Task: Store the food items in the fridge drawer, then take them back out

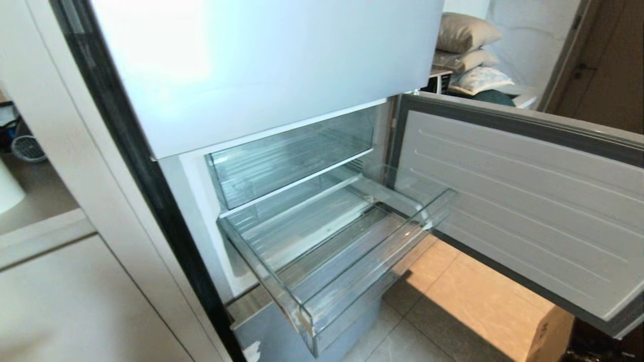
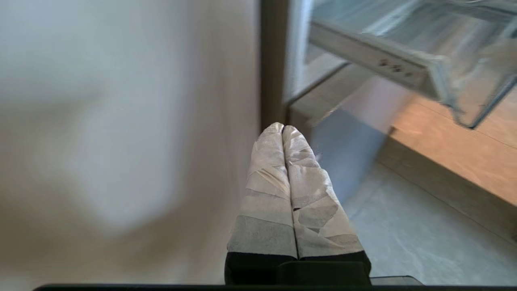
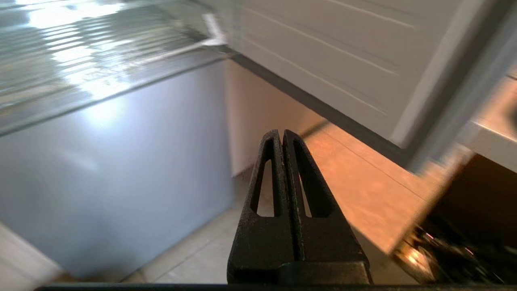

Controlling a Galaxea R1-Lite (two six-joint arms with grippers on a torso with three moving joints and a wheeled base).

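**Drawer out, both pincers closed on nothing**

Head view: fridge drawer (image 1: 347, 261) pulled out beneath the upper clear bin (image 1: 287, 156), beside the open door (image 1: 523, 211).

Left wrist: left gripper (image 2: 282, 129) pressed together, low beside the fridge.

Right wrist: right gripper (image 3: 282, 135) pressed together, below the drawer.

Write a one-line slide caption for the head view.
Empty clear fridge drawer pulled out beneath a second clear bin, fridge door swung open; no food items or grippers visible.
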